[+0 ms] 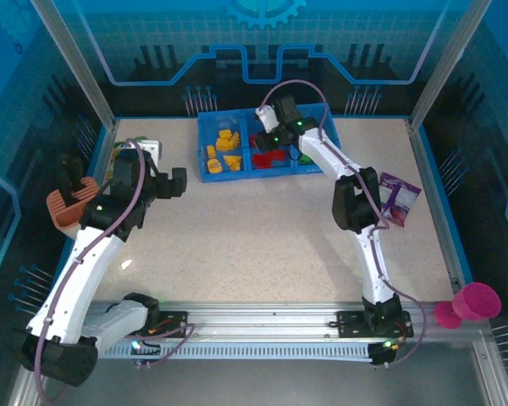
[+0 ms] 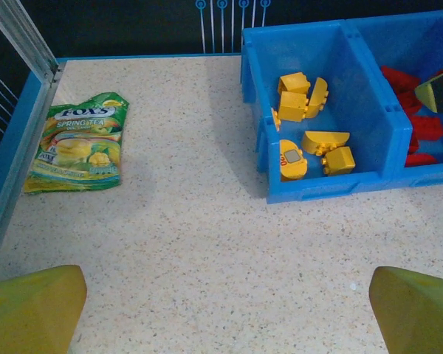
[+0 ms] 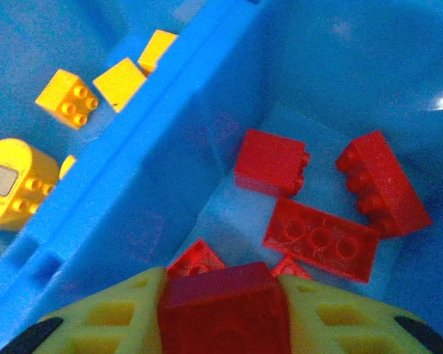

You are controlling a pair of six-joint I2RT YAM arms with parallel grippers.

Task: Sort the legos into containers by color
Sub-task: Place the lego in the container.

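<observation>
The blue three-compartment tray [image 1: 205, 145] stands at the back of the table. Its left compartment [image 2: 369, 125] holds several yellow bricks [image 2: 294, 103]. Red bricks [image 3: 321, 240] lie in the middle compartment [image 3: 310, 81]. My right gripper [image 1: 277, 134] hangs over that middle compartment, shut on a red brick [image 3: 225, 313] pinched between its yellow fingers [image 3: 107, 324]. A bit of green shows in the right compartment [image 1: 306, 159], mostly hidden by the arm. My left gripper [image 1: 179, 183] stands open above bare table, left of the tray, its fingertips [image 2: 33, 310] wide apart with nothing between them.
A green Fox's Spring Tea packet [image 2: 77, 144] lies near the left wall. A salmon ribbed holder [image 1: 70, 207] sits at the left edge. A purple packet [image 1: 398, 196] lies on the right, and a pink cup [image 1: 474, 302] at the front right corner.
</observation>
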